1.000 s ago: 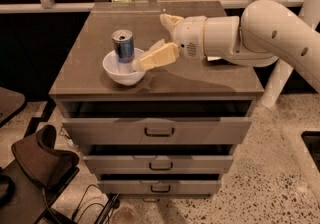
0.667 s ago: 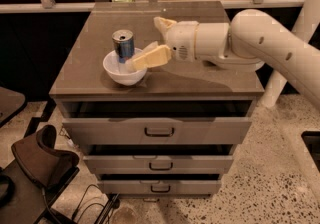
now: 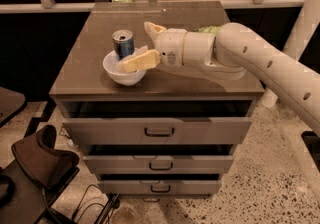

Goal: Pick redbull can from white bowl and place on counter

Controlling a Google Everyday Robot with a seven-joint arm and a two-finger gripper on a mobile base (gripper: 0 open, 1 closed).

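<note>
Hand (image 3: 135, 46) spread beside the can (image 3: 123, 43), upright in the white bowl (image 3: 114, 74) on the desk (image 3: 75, 75), not yet pinching it. Likely light, slick, easily dented: best gripped mid-body, gently, then lifted straight up past the rim.

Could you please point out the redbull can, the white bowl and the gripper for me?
redbull can (image 3: 123, 47): camera view, on its blue side wall.
white bowl (image 3: 116, 75): camera view, on its front outer wall.
gripper (image 3: 134, 57): camera view, at its tip, over the bowl's right rim beside the can.

White arm, yellowish gripper (image 3: 134, 54) at bowl (image 3: 121, 77)
</note>
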